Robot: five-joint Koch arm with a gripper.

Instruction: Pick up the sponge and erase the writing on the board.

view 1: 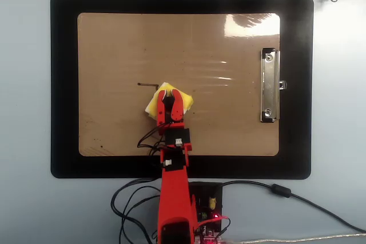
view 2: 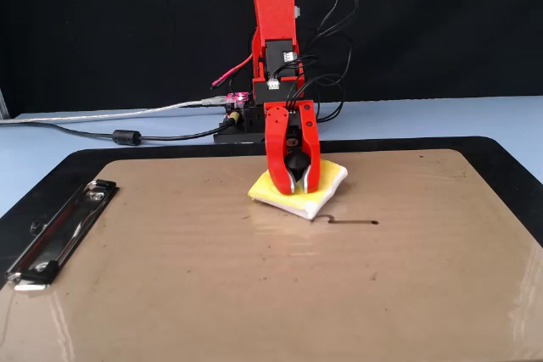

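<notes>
Red plastic two-jaw tool [view 1: 169, 94] [view 2: 296, 182] points down at the large tan-brown glossy rectangular board [view 1: 114, 44] [view 2: 212, 294], jaws closed narrow around the black round knob of the small square yellow sponge with white edges [view 1: 153, 104] [view 2: 327, 177]. Knob sits pinched between the jaw tips in the fixed view. Sponge lies flat on the board, turned diamond-wise, roughly mid-board and slightly toward the arm side in the overhead view.

Thin dark pen writing [view 1: 146, 84] [view 2: 352, 222]: short horizontal line with a small hook. In the overhead view it shows just left of the sponge's top corner, its right end touching or going under the sponge edge. In the fixed view it runs right from the sponge's front corner.

Silver metal clip [view 1: 270, 86] [view 2: 53, 231] sits at the board's right short edge in the overhead view and at the near left in the fixed view, well apart from the sponge.

Board lies on a larger black rectangular mat [view 1: 63, 84] [view 2: 501, 167], mat on a pale blue table [view 1: 26, 198] [view 2: 51, 154]. Red arm base with black wires stands on the table beyond the mat's bottom edge in the overhead view, and behind the board in the fixed view. Glare patches on the board near the clip.
</notes>
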